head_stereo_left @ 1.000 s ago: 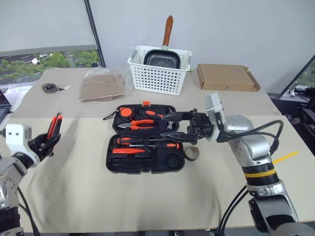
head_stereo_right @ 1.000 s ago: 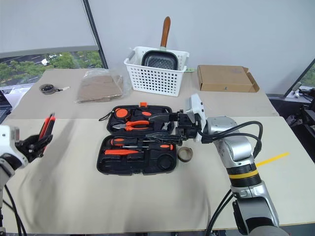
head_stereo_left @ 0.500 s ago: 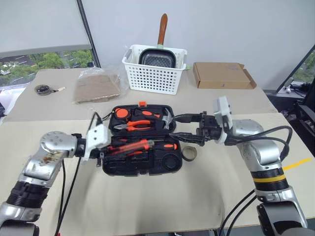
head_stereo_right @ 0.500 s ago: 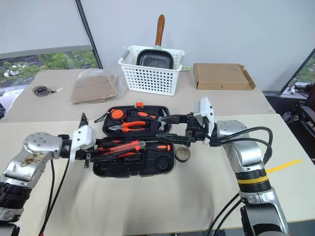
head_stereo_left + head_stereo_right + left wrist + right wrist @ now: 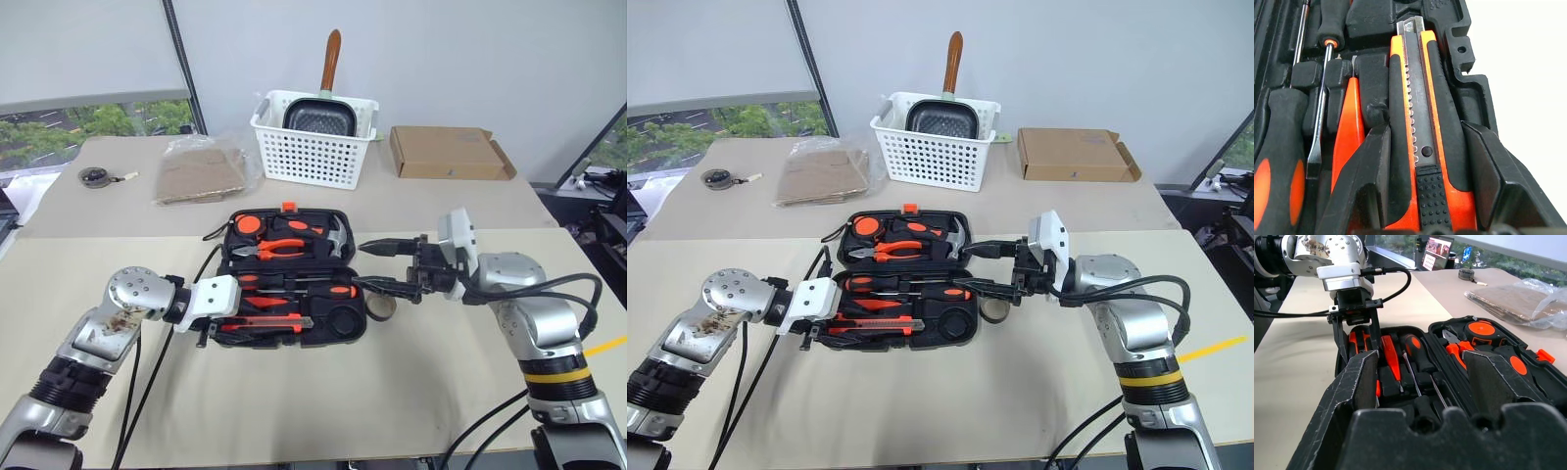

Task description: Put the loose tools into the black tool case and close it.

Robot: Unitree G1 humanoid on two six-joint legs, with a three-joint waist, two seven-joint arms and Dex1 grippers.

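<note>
We see the left tool [image 5: 1425, 196] holding the utility knife [image 5: 1422, 127] along its front slot in the black tool case [image 5: 290, 277], while the right tool [image 5: 377, 266], wide and empty, hangs near the tape roll [image 5: 380, 305].

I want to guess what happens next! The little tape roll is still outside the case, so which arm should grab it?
The right arm, probably. Its pincer hangs open beside the tape roll, while the left pincer holds the utility knife in the black tool case.

The tool case [image 5: 345, 328] is black. The utility knife [image 5: 1422, 137] is orange and black with a notched grey strip. The screwdrivers [image 5: 294, 285] have orange-and-black handles. The basket [image 5: 313, 147] is white.
</note>
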